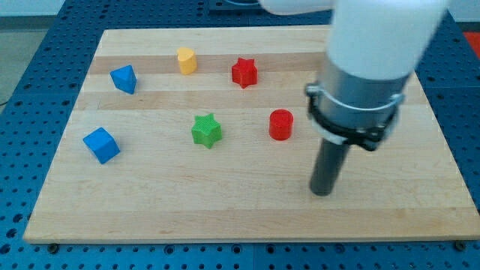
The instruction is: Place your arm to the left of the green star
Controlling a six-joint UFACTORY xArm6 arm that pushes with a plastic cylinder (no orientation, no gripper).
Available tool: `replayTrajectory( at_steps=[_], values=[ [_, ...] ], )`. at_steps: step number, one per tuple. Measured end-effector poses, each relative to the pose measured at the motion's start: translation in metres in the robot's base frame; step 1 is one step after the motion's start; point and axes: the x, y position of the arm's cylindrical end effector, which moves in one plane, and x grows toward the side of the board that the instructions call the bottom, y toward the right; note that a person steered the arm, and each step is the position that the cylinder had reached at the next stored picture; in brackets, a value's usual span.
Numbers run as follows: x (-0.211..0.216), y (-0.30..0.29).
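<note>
The green star (206, 130) lies on the wooden board (150, 202) near its middle. My tip (322, 192) rests on the board toward the view's right, well to the right of and a little below the green star. The red cylinder (280, 124) stands between the star and my rod, up and to the left of the tip. The tip touches no block.
A red star (244, 72) and a yellow block (187, 61) lie near the view's top. A blue block (124, 79) sits at upper left and a blue cube (101, 145) at left. The arm's white and grey body (367, 67) hangs over the board's right side.
</note>
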Motion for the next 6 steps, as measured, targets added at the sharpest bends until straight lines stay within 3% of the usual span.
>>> replayTrajectory(
  at_steps=[2,4,6],
  values=[
    [-0.03,-0.128],
    [-0.04,-0.22],
    [-0.105,-0.235]
  ],
)
